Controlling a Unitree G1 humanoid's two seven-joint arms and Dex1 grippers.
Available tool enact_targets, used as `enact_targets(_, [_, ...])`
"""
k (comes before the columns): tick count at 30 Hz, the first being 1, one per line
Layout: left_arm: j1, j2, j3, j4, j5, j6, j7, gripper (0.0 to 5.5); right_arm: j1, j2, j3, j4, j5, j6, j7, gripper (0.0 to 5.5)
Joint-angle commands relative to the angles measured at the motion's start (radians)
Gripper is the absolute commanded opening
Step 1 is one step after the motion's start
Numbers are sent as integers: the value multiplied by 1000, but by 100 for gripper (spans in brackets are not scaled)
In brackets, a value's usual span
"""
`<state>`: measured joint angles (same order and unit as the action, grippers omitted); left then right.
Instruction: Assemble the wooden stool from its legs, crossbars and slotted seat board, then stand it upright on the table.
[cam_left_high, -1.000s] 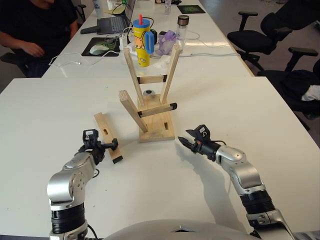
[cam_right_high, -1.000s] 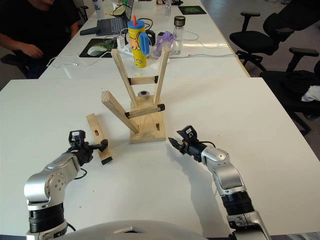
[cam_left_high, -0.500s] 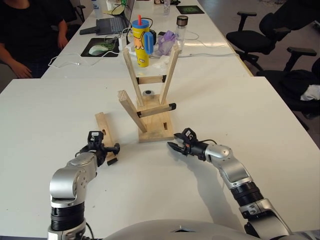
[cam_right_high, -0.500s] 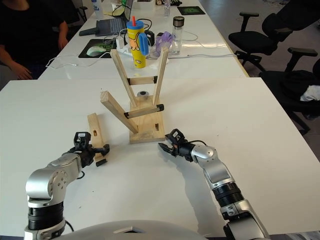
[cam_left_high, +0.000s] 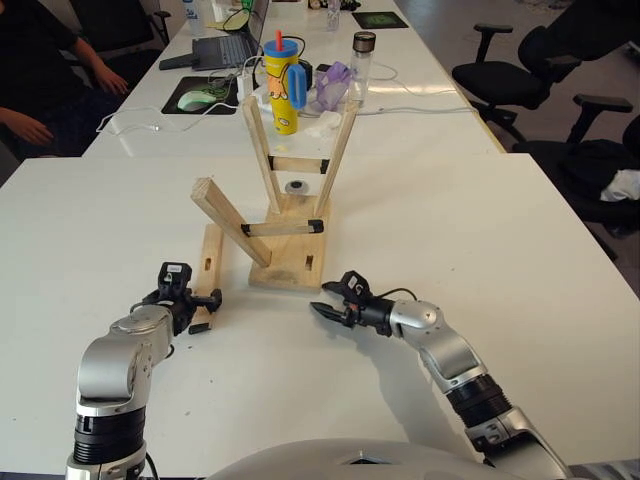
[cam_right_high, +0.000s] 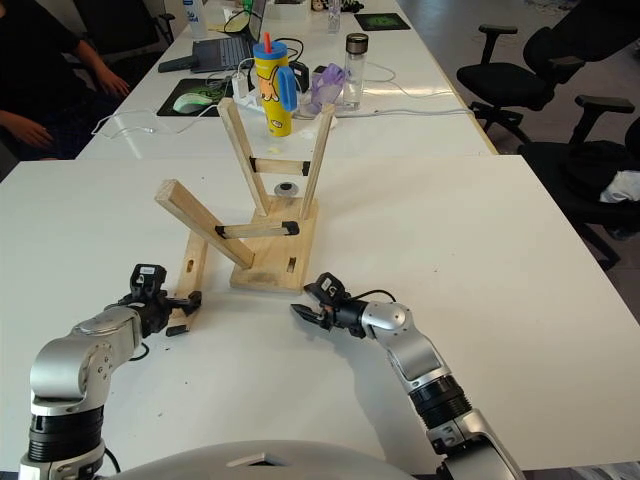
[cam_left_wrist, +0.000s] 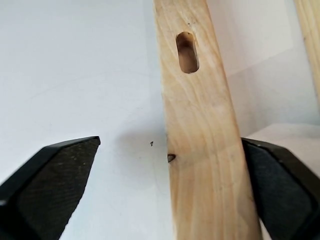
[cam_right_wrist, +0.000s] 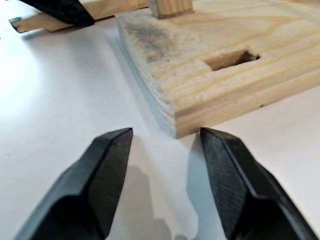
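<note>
Upside down on the white surface (cam_left_high: 500, 230), the pale wooden slotted seat board (cam_left_high: 288, 270) lies flat. Two light wooden legs (cam_left_high: 338, 150) rise from its far end, tilted away from each other and joined by a short wooden crossbar (cam_left_high: 298, 165). A third wooden leg (cam_left_high: 228, 220) leans out to the robot's left, with a black-tipped wooden crossbar (cam_left_high: 280, 229) whose other end is free.

A loose wooden leg with an oval slot (cam_left_high: 209, 270) lies flat just left of the board. The left tool (cam_left_high: 203, 311) is open at that leg's near end, its black fingers (cam_left_wrist: 55, 175) spread to either side of the wood.

The right tool (cam_left_high: 322, 299), also open, rests low over the surface just short of the board's near right corner, one finger either side of the corner.

A yellow cup with a red straw (cam_left_high: 283, 85) stands on the far surface.
</note>
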<state>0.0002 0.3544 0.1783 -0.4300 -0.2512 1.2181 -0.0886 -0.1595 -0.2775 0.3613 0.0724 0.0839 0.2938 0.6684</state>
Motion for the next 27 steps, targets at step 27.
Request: enact_targets(27, [-282,-109,126,270,-71,-575,-79,203,49,-5,-230,-31,113,72,-77,251])
